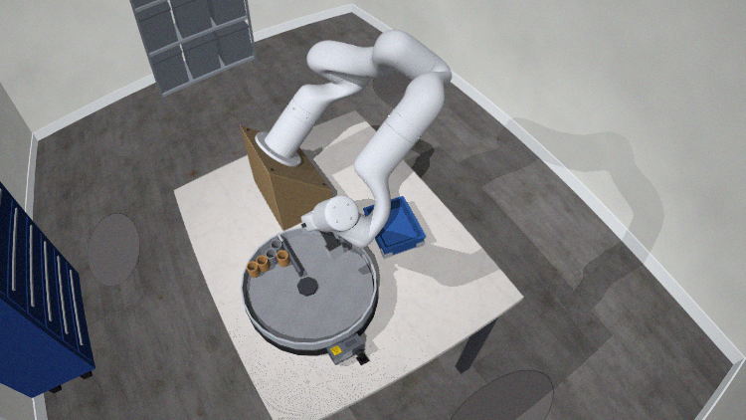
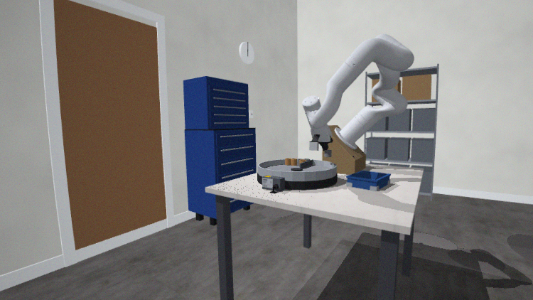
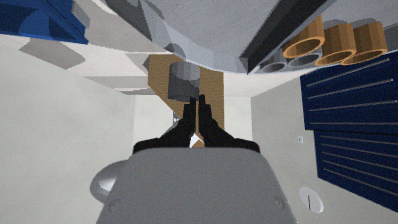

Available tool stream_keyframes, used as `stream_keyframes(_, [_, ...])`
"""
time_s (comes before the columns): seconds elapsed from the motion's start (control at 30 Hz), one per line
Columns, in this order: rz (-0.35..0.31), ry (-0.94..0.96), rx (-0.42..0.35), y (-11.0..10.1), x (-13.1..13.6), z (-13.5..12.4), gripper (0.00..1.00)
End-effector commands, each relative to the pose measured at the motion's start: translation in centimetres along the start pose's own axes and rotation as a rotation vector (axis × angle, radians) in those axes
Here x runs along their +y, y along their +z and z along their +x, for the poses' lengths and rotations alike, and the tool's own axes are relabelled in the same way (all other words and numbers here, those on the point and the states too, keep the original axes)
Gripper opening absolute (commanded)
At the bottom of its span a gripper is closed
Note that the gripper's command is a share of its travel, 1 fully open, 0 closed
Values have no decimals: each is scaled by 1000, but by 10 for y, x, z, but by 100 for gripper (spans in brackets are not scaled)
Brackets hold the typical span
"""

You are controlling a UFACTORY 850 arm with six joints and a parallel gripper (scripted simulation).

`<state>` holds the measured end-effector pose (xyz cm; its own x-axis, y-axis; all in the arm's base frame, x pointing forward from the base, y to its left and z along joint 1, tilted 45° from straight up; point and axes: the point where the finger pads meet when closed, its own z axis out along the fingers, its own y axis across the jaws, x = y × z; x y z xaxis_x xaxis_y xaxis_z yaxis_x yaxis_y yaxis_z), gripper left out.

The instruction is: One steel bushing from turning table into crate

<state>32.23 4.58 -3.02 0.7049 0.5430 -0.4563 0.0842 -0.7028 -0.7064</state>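
The grey turning table (image 1: 310, 287) carries three brass bushings (image 1: 266, 263) and two steel bushings (image 1: 273, 249) by a dark divider bar (image 1: 292, 256) at its far left. In the wrist view the brass bushings (image 3: 332, 42) and steel bushings (image 3: 287, 62) sit at the upper right. My gripper (image 3: 197, 103) is shut on the wall of another grey steel bushing (image 3: 184, 80) and holds it in the air above the table's far rim (image 2: 327, 152), between the bar and the blue crate (image 1: 397, 227). The crate looks empty.
A brown wedge-shaped pedestal (image 1: 283, 180) holds the arm's base just behind the turning table. A small control box (image 1: 344, 350) sits at the table's near rim. A blue tool cabinet (image 2: 219, 143) and grey shelves (image 2: 400, 126) stand off the work table.
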Motion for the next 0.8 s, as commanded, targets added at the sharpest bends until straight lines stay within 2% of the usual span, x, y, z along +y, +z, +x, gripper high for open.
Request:
stream_keyframes(0.0, [-1,2,2,-7,-36,7,0])
stream_keyframes(0.43, [-1,2,2,-22,-136,25,0])
stream_keyframes(0.5, [-1,2,2,-22,-136,25,0])
stream_keyframes(0.77, [-1,2,2,-33,-203,37,0])
